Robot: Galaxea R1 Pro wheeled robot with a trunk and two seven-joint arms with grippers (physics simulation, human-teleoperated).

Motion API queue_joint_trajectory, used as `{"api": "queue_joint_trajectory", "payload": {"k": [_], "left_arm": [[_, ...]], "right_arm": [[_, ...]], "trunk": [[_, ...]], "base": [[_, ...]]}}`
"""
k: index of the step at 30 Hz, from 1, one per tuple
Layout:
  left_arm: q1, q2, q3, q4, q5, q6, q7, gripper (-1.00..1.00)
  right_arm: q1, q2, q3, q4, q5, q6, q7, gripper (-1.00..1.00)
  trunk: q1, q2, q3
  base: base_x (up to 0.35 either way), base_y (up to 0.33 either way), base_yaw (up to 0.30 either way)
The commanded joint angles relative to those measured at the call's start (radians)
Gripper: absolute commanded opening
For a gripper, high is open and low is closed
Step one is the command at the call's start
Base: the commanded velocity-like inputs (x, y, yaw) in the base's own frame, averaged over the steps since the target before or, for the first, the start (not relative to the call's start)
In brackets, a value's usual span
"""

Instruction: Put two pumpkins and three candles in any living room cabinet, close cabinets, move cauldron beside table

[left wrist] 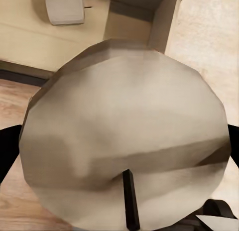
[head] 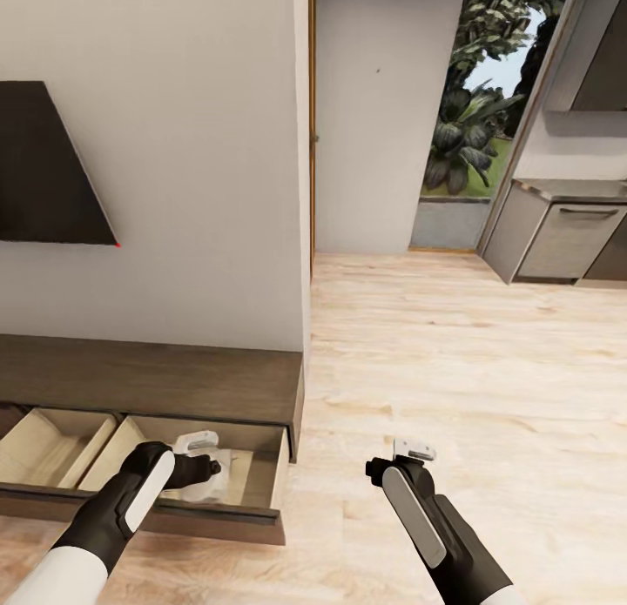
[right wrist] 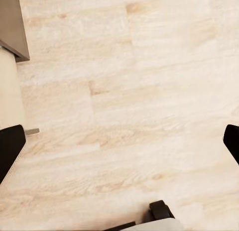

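Head view: the long dark cabinet (head: 148, 383) runs along the lower left of the frame under the white wall, with two of its drawers pulled out, and the left gripper (head: 205, 467) hangs over the right-hand drawer (head: 261, 479), clamped on a candle (head: 207, 483). The left wrist view shows that candle (left wrist: 124, 136) close up and still above the drawer's pale floor, where another candle (left wrist: 63, 8) already lies near the top left. The main risk, as I judge it, is letting go too high or too near the front edge, so the stubby cylinder rolls, knocks the other one or tips out onto the wooden floor (head: 488, 396). Both drawers remain to be shut (easy to forget). The right gripper (head: 414, 453), lower centre, hangs wide apart over bare floor, holding nothing. Kitchen units (head: 566, 235) sit at the right edge, well clear.
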Motion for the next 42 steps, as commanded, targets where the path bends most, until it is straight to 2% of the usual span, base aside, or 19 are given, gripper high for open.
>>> {"api": "queue_joint_trajectory", "payload": {"k": [1, 24, 35, 37, 42], "left_arm": [[-0.001, 0.001, -0.004, -0.001, 0.011, 0.002, 0.009, -1.0], [-0.001, 0.003, -0.003, -0.001, 0.011, 0.002, 0.009, -1.0], [-0.001, 0.003, -0.003, -0.001, 0.013, 0.001, 0.01, -1.0], [-0.001, 0.003, -0.001, -0.001, 0.013, 0.001, 0.011, -1.0], [-0.001, 0.003, 0.023, -0.001, 0.013, 0.002, 0.01, -1.0]], "right_arm": [[-0.001, 0.0, 0.001, -0.001, -0.008, 0.002, -0.01, 1.0], [-0.002, 0.0, 0.001, -0.001, -0.009, 0.002, -0.009, 1.0], [-0.001, 0.0, 0.001, -0.001, -0.009, 0.002, -0.008, 1.0], [-0.002, 0.0, 0.001, -0.002, -0.009, 0.002, -0.007, 1.0], [-0.002, 0.0, 0.001, -0.003, -0.009, 0.002, -0.006, 1.0]], "trunk": [[0.001, -0.001, -0.001], [0.001, -0.001, -0.001], [0.001, -0.001, -0.001], [0.008, -0.015, -0.007], [0.012, -0.022, -0.011]], "base": [[0.33, 0.0, 0.0], [0.324, 0.0, 0.0], [0.049, 0.0, 0.0], [0.001, 0.0, 0.0], [0.0, 0.0, 0.0]]}}
